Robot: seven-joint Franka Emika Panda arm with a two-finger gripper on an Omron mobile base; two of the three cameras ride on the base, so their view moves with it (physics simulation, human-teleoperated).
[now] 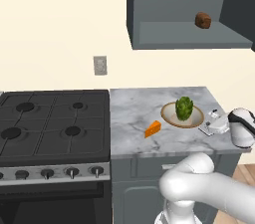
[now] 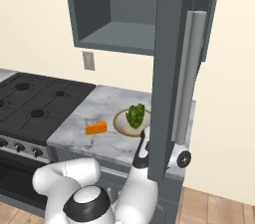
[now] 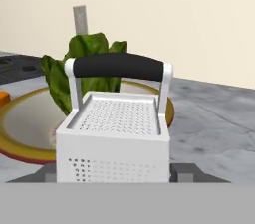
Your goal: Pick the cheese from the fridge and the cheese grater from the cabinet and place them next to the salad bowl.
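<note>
arm [image 1: 209, 188]: rises from 5 o'clock in left base view, bends toward 3 o'clock | gripper [image 3: 113, 173]: low, level, jaws standing apart | fingertips [image 3: 185, 172]: dark, at 6 o'clock of hand view

This is a home kitchen, rendered rather than real. A black gas stove [image 1: 54, 126] with four burners and a row of knobs along its front fills the 9 o'clock side of the left base view. Just beside it sits a marble worktop [image 1: 134, 113] over grey-blue base cupboards. Above, at 1 o'clock, a dark grey-blue wall cabinet [image 1: 149, 9] hangs open on a cream wall, with a wall socket [image 1: 100, 65] below it. Food things sit on the worktop: a salad bowl [image 1: 182, 115], a wedge of cheese [image 1: 153, 129] and a cheese grater [image 3: 114, 133]. Wooden floor [image 2: 219, 208] shows at 5 o'clock in the right base view.
</note>
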